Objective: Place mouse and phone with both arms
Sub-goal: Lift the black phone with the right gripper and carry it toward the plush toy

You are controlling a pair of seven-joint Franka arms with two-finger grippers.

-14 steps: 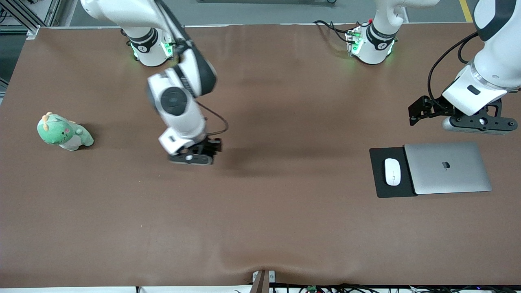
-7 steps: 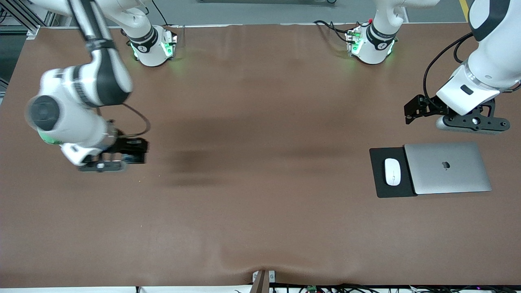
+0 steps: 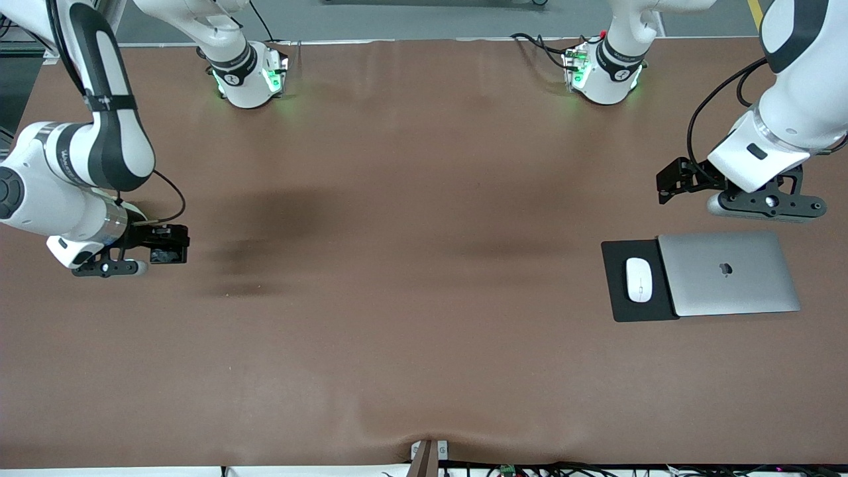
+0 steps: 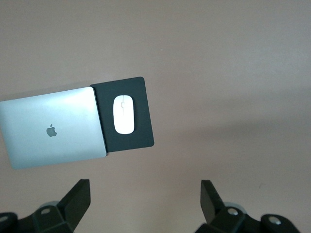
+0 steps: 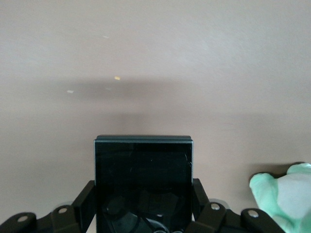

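Right wrist view, right gripper clamping phone, green plush toy at the edge

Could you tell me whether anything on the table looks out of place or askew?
Mostly tidy: the mouse sits squarely on the black mat, whose edge is tucked under the closed laptop. The green plush toy seems unrelated to the desk items.

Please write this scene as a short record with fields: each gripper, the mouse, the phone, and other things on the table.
left gripper: open, in the air over bare table beside the laptop
right gripper: shut on the phone, at the right arm's end of the table
mouse: lying on the black mat
mat: partly under the closed laptop
green plush toy: beside the right gripper
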